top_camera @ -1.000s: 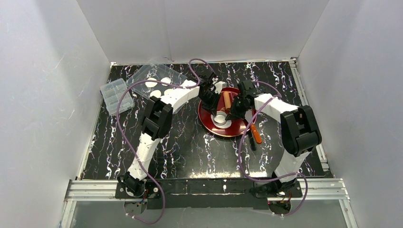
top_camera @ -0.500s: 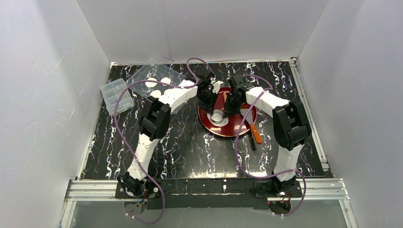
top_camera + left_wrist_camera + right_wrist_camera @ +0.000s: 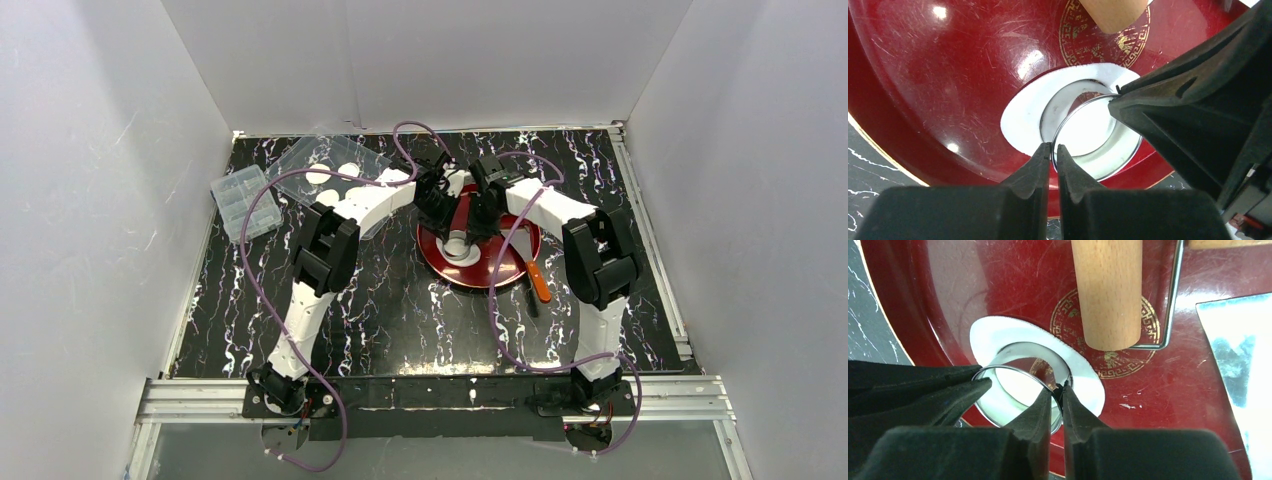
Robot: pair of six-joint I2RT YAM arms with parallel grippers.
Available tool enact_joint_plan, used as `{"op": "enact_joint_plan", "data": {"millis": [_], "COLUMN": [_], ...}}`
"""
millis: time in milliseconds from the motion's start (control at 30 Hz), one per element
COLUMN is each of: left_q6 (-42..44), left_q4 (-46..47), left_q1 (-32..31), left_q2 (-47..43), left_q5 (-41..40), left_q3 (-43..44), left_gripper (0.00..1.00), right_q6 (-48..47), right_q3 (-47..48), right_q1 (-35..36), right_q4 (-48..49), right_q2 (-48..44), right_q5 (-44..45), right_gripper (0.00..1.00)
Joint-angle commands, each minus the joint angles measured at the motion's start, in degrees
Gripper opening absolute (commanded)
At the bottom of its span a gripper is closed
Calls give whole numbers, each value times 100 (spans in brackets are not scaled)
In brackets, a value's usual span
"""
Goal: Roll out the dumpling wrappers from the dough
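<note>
A flattened white dough [image 3: 1020, 120] patch lies on the red plate [image 3: 948, 75]. The small metal ring [image 3: 1098, 137] sits pressed into it, white inside; I cannot tell if that is a cut disc. My left gripper [image 3: 1053, 146] is shut on the ring's near rim. Opposite it, my right gripper [image 3: 1057, 389] straddles the ring [image 3: 1013, 385] wall with its fingers closed on it. Dough [image 3: 990, 335] rings the cutter there. Finished dumpling wrappers [image 3: 333, 172] lie in a clear tray at the back left.
A wooden rolling pin [image 3: 1108, 290] lies on the plate [image 3: 500, 268] just beyond the ring [image 3: 458, 243]. An orange-handled knife [image 3: 538, 282] rests off the plate's right edge, its blade [image 3: 1238, 355] close by. A clear compartment box [image 3: 243, 202] stands at the far left.
My right arm has swung left across the plate to the ring, and its fingers have closed on the ring's wall. The left gripper has kept its hold.
</note>
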Motion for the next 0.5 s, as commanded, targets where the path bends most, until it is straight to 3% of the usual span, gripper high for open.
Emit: {"op": "enact_joint_plan", "data": {"millis": [0, 33, 200, 400, 467], "left_q6": [211, 230, 236, 637, 726], "left_q4": [-856, -858, -832, -1347, -1339], "left_q1": [64, 68, 87, -16, -15], "left_q2": [107, 115, 212, 1170, 1131], "left_q5": [-512, -530, -457, -957, -967], "left_q3": [-192, -190, -196, 1358, 1194], "left_gripper": [0, 0, 0, 0, 0], "right_q6": [-186, -181, -280, -270, -241], "right_q3": [87, 37, -516, -1522, -1425], "right_q1": [-130, -129, -51, 60, 58], "right_q4": [14, 18, -86, 107, 159], "right_q2": [50, 22, -358, -1043, -912], "right_q5": [885, 915, 957, 499, 594], "right_gripper": [7, 1, 1, 1, 1]}}
